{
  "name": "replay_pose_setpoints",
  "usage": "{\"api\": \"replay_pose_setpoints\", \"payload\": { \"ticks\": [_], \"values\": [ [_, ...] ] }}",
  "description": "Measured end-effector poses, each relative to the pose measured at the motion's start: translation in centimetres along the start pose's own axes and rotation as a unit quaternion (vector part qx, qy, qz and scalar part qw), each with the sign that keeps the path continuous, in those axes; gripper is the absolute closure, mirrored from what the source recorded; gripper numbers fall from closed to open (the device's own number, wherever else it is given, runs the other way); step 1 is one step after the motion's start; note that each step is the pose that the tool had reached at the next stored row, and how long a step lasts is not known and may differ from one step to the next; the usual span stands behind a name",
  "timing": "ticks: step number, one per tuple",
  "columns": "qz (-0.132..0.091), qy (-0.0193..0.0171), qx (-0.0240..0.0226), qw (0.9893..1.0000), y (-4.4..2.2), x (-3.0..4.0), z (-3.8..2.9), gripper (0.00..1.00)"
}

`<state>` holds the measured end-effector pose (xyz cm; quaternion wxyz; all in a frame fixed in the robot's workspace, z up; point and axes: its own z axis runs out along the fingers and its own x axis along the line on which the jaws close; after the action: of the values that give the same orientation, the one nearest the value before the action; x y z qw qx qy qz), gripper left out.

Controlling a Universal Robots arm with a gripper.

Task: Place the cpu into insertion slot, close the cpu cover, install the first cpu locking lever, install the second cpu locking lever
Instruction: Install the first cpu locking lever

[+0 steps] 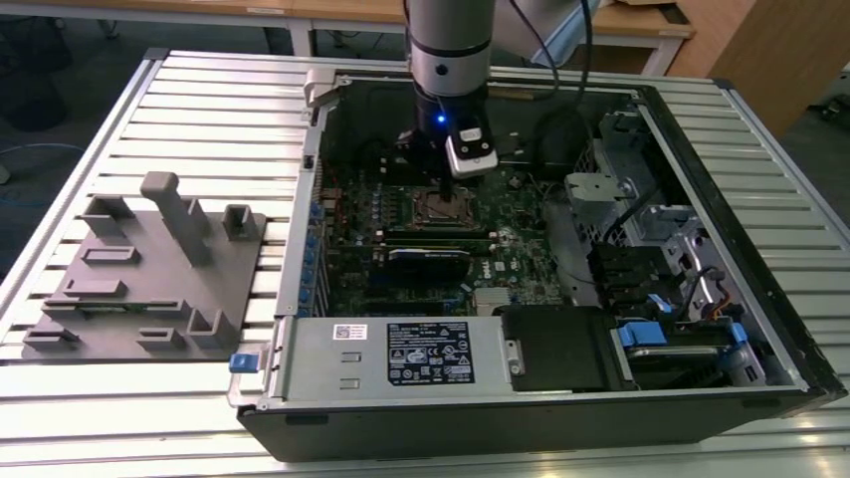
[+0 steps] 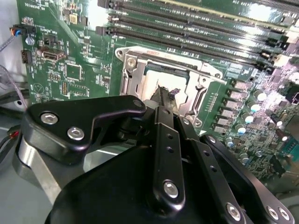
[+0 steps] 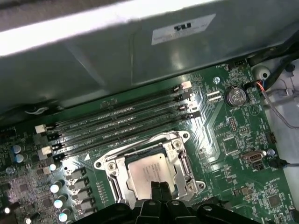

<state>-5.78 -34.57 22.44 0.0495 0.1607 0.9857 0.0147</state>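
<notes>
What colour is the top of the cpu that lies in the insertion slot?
Dull silver-grey. The cpu shows best in the first wrist view.

A robotics lab or workshop; an opened desktop computer case (image 1: 531, 398) lies on a ribbed aluminium-profile table (image 1: 199, 90); a grey fixture plate (image 1: 146, 289) sits beside it; wooden desks (image 1: 638, 25) stand behind; an industrial robot arm (image 1: 449, 50) reaches into the case.

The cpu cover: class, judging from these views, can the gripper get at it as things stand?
Probably yes: the gripper sits directly over the cpu cover, and nothing shows between them.
</notes>
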Motion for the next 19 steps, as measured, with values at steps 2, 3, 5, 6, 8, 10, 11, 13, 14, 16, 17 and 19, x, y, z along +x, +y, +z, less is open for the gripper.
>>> {"api": "replay_pose_setpoints", "payload": {
  "ticks": [2, 3, 5, 6, 8, 10, 11, 13, 14, 16, 17, 19],
  "values": [
    [0.0, 0.0002, 0.0, 1.0, -0.22, -0.08, 0.0, 0.9],
    [0.0, 0.0002, 0.0, 1.0, -0.33, -0.11, 0.0, 0.9],
    [0.0, 0.0002, 0.0, 1.0, -0.56, -0.19, 0.0, 0.9],
    [0.0, 0.0002, -0.0001, 1.0, -0.66, -0.23, 0.0, 0.9],
    [0.0, 0.0002, 0.0, 1.0, -0.88, -0.3, -0.01, 0.9],
    [0.0, 0.0002, -0.0001, 1.0, -1.03, -0.35, -0.02, 0.9],
    [0.0, 0.0002, 0.0, 1.0, -1.09, -0.37, -0.04, 0.9],
    [0.0, 0.0002, 0.0001, 1.0, -1.15, -0.4, -0.13, 0.9],
    [0.0, 0.0002, 0.0, 1.0, -1.18, -0.42, -0.18, 0.9],
    [0.0, 0.0002, 0.0, 1.0, -1.21, -0.44, -0.32, 0.9],
    [0.0, 0.0002, 0.0, 1.0, -1.22, -0.46, -0.42, 0.9],
    [0.0, 0.0003, 0.0, 1.0, -1.25, -0.49, -0.64, 0.9]
  ]
}}
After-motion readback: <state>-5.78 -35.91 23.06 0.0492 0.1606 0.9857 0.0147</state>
